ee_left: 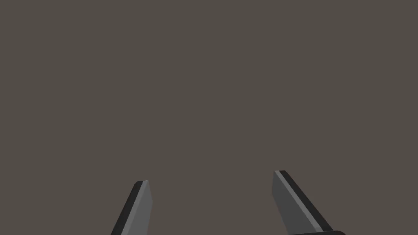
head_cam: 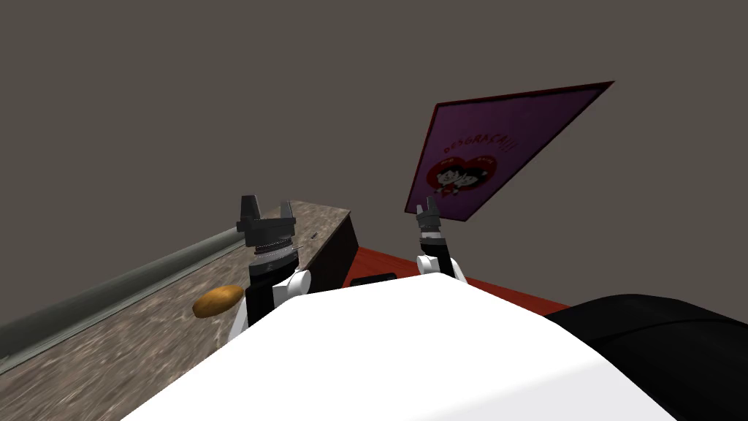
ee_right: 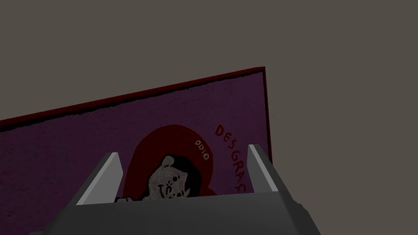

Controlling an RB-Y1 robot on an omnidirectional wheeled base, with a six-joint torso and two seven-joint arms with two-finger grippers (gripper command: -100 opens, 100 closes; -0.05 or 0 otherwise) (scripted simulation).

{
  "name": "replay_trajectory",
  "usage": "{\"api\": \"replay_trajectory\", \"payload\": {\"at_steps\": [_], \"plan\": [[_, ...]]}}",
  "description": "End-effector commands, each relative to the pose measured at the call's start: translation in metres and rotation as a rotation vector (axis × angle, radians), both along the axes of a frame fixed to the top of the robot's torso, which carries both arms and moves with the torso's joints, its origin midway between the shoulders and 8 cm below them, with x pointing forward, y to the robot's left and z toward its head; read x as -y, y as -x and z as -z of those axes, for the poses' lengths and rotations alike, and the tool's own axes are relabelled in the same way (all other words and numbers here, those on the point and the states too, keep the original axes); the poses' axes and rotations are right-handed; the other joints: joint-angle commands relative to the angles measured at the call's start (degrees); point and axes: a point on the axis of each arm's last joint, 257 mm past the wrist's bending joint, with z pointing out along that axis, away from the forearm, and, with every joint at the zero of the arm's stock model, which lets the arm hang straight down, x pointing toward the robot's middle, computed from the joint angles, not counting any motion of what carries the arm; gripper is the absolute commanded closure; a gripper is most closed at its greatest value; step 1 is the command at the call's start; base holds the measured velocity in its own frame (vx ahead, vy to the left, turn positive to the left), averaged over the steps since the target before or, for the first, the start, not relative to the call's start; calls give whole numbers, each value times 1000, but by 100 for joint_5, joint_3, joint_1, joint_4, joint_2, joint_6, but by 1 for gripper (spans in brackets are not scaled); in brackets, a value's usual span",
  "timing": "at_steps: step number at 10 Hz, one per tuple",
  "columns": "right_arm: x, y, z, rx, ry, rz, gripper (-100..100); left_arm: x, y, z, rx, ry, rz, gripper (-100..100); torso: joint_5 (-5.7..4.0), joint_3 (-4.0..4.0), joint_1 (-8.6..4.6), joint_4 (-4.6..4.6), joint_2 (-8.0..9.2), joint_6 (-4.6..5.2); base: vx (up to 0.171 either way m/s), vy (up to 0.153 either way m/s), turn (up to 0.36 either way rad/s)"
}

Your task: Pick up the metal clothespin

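Observation:
A tiny dark sliver [head_cam: 313,236], the likely clothespin, lies on the speckled stone counter [head_cam: 131,343] near its right end; its colour and material are too small to tell. My left gripper [head_cam: 266,208] is raised above the counter just left of the sliver, pointing up and away from it. Its fingers [ee_left: 141,204] stand open and empty, and the left gripper [ee_left: 210,177] faces a flat grey-brown wall. My right gripper [head_cam: 428,208] is raised beyond the counter's end. The right gripper [ee_right: 182,151] is open with nothing in it.
A brown oval lump [head_cam: 218,300] rests on the counter beside my left forearm. A grey ledge [head_cam: 146,272] runs along the counter's far side. The counter's dark end panel [head_cam: 343,252] drops to a red floor [head_cam: 380,262]. A purple poster [head_cam: 497,146] hangs on the wall.

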Motion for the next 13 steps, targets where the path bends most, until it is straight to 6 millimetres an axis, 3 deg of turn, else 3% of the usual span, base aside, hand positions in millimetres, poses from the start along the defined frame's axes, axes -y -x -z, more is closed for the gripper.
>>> {"api": "replay_trajectory", "payload": {"at_steps": [1, 6, 13], "plan": [[0, 0, 0, 0, 0, 0, 0, -3, -9, 10, -43, 3, 5, -100, 0, 0, 0, 0, 0, 0, -9, -1, -31], [0, 0, 0, 0, 0, 0, 0, -18, -42, 47, -210, 18, 15, -100, 0, 1, 0, 1, 3, 1, -11, -4, -47], [0, 0, 0, 0, 0, 0, 0, -34, -72, 84, -381, 33, 10, -100, -1, -1, -3, 0, -2, 1, 1, -8, -35]]}}
